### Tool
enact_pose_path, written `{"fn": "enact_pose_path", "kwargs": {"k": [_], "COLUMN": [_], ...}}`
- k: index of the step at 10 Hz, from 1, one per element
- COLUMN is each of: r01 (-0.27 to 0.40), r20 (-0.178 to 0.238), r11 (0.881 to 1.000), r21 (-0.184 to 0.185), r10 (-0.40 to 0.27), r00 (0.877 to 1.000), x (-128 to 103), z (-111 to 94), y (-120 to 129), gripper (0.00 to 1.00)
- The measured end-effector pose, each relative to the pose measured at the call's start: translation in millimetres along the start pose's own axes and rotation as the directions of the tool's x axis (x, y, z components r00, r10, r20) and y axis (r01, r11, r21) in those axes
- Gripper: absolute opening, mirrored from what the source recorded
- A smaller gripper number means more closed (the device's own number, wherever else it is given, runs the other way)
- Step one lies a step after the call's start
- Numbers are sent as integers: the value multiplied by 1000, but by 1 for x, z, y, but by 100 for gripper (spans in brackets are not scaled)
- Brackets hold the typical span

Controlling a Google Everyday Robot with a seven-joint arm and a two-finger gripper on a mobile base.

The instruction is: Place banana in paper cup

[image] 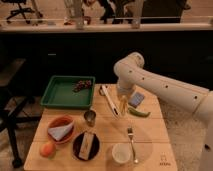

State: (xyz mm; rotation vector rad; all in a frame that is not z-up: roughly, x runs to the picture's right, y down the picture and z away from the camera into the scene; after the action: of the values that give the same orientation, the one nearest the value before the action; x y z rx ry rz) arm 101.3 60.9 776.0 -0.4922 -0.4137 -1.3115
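while raised, tool [122, 100] over table

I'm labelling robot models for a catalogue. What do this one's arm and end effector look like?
The arm is glossy white: thick, smooth tubular segments joined by a bulbous rounded joint. No cables show. The end effector, well above the table beside the long white utensil, is much narrower than the arm.

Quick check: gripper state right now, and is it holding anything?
Gripper: well above mid-table; open, closed or holding cannot be told.
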Motion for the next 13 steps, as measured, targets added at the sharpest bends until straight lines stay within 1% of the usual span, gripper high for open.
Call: {"fn": "enact_pose_path", "kwargs": {"k": [1, 2, 3, 4, 6, 10, 11, 12, 13], "r01": [-9, -16, -14, -12, -16, -13, -9, 0, 2], "r20": [8, 4, 9, 7, 7, 5, 4, 7, 5], "r11": [1000, 1000, 1000, 1000, 1000, 1000, 1000, 999, 998], "r21": [2, -4, 1, 5, 0, -2, -24, -41, -62], "r10": [9, 16, 14, 12, 16, 13, 9, 1, -2], "r00": [1000, 1000, 1000, 1000, 1000, 1000, 1000, 1000, 1000], "x": [-8, -10, -11, -10, -10, -10, -12, -23, -35], "z": [0, 0, 1, 0, 0, 0, 1, 1, -2], "y": [1, 5, 2, 1, 4, 2, 3, -2, 3], "gripper": [0, 0, 0, 0, 0, 0, 0, 0, 0]}}
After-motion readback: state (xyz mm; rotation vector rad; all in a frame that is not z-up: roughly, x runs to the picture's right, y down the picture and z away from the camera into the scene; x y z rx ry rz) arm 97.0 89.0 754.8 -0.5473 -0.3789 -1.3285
